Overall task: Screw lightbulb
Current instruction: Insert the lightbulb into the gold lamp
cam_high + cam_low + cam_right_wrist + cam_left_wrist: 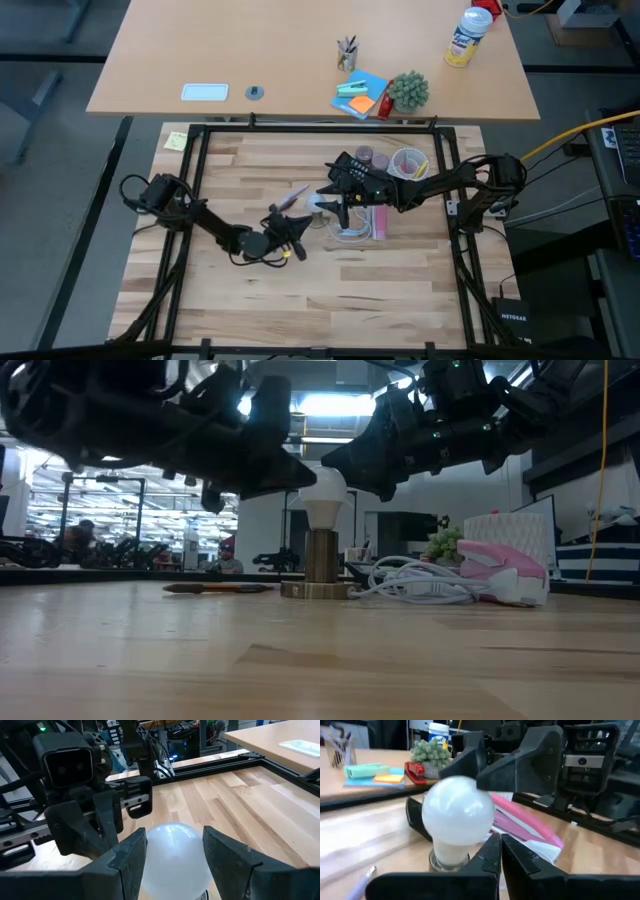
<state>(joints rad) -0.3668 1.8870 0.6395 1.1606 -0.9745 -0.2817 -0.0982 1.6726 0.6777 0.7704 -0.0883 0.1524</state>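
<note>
Right tool (172,857): fingers stood wide apart, one on each side of the bulb's (174,855) dome. In the right wrist view both inner faces lay right along the glass; whether they pressed on it or only flanked it could not be told.
Left tool (500,852): fingers shut together, tips meeting, nothing between them. It sat just beside the bulb's dome; contact could not be made out.
Bulb: upright near the middle of the tabletop (330,290), seated in a short brass-coloured holder (320,560) on a round flat base. In the low view its white dome showed between the two dark tools.
High view: both arms came in from either side of the bulb; its pale dome showed in the gap between them.
Hidden: the bulb's screw base sat inside the holder and did not show. The right wrist view cut off the bulb's bottom and the holder.
Nearby: a pink-and-white object (500,570) and a coiled white cord (415,585) lay just beside the holder; a pen (215,588) lay on its other side.
Hard to make out: what the pink object was.
</note>
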